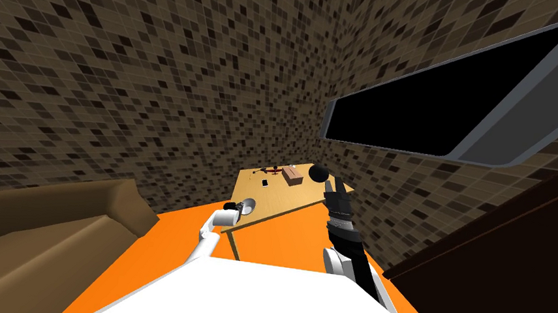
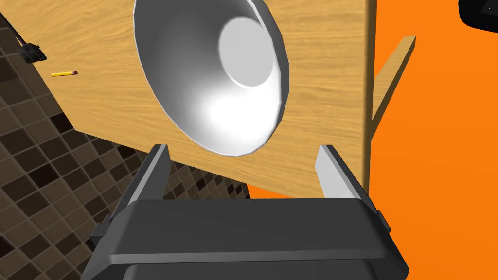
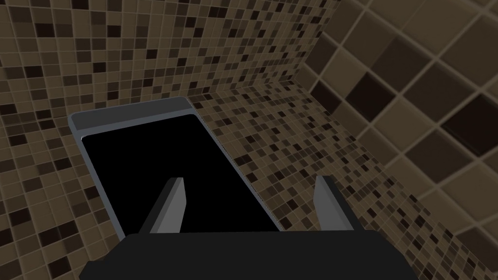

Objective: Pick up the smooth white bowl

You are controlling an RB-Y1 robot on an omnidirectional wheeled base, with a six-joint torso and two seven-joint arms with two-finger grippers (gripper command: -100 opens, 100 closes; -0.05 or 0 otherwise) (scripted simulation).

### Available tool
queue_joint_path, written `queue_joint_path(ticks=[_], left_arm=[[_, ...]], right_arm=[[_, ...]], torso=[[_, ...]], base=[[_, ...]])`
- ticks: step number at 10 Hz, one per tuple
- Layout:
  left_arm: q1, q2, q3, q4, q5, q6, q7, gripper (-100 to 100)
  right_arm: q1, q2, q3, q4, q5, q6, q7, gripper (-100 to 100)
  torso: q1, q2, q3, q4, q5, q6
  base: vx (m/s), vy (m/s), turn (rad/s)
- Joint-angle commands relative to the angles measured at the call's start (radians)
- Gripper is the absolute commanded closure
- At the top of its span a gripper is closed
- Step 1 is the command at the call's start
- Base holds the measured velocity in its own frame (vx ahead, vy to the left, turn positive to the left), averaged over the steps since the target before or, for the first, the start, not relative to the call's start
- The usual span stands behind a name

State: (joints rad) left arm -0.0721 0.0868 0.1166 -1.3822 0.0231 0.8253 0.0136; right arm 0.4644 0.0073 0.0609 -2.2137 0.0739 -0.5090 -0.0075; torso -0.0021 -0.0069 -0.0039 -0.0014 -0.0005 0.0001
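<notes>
the left hand (image 2: 243,151) is wide open and holds nothing; its fingers (image 2: 159,170) touch nothing. the smooth white bowl (image 2: 219,82) stands just in front of the gap between them, near a corner of the wooden worktop (image 2: 97,34). in the head view the bowl sits a little below the centre of the frame. a yellow pencil (image 2: 64,74) lies further along the worktop. the right hand (image 3: 250,184) is raised, right of centre in the head view, open and empty.
</notes>
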Motion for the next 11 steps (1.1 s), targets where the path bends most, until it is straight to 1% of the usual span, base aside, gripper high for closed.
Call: queue_joint_path(ticks=[1,3,4,5,6,7,10,11], left_arm=[[-0.005,-0.011,0.0,0.036,0.004,0.023,-0.001,-100],[0.004,-0.034,-0.001,0.072,0.004,0.051,0.0,-100],[0.004,-0.034,-0.001,0.072,0.004,0.051,0.0,-100],[0.011,-0.037,-0.004,0.048,-0.002,0.06,0.003,-100],[0.012,-0.038,-0.004,0.049,-0.002,0.06,0.003,0],[0.009,-0.038,-0.005,0.077,-0.002,0.034,0.003,-100],[0.005,-0.039,-0.007,0.134,-0.003,-0.02,0.005,-100],[0.009,-0.039,-0.007,0.118,-0.003,-0.005,0.004,-100]], right_arm=[[0.0,0.0,0.0,0.0,0.0,0.0,0.0,0],[0.0,0.0,0.0,0.0,0.0,0.0,0.0,0],[0.0,0.0,0.0,0.0,0.0,0.0,0.0,0],[0.0,0.0,0.0,0.0,0.0,0.0,0.0,0],[0.0,0.0,0.0,0.0,0.0,0.0,0.0,0],[0.0,0.0,0.0,0.0,0.0,0.0,0.0,0],[0.0,0.0,0.0,0.0,0.0,0.0,0.0,0],[0.0,0.0,0.0,0.0,0.0,0.0,0.0,0]], torso=[[0.0,0.0,0.0,0.0,0.0,0.0],[0.001,0.001,0.0,0.0,0.0,0.0],[0.002,0.002,0.001,0.0,0.0,0.0],[0.002,0.003,0.002,0.001,0.0,0.0],[0.001,0.005,0.003,0.001,0.0,0.0],[0.001,0.006,0.004,0.001,0.0,0.0],[0.002,0.005,0.003,0.001,0.0,0.0],[0.002,0.004,0.003,0.001,0.0,0.0]], base=[[0.102,-0.008,-0.024],[0.085,0.009,-0.017],[0.057,0.011,-0.007],[0.02,0.003,0.0],[0.0,0.0,0.0],[0.024,0.005,0.002],[0.043,0.008,0.002],[0.019,0.001,0.001]])
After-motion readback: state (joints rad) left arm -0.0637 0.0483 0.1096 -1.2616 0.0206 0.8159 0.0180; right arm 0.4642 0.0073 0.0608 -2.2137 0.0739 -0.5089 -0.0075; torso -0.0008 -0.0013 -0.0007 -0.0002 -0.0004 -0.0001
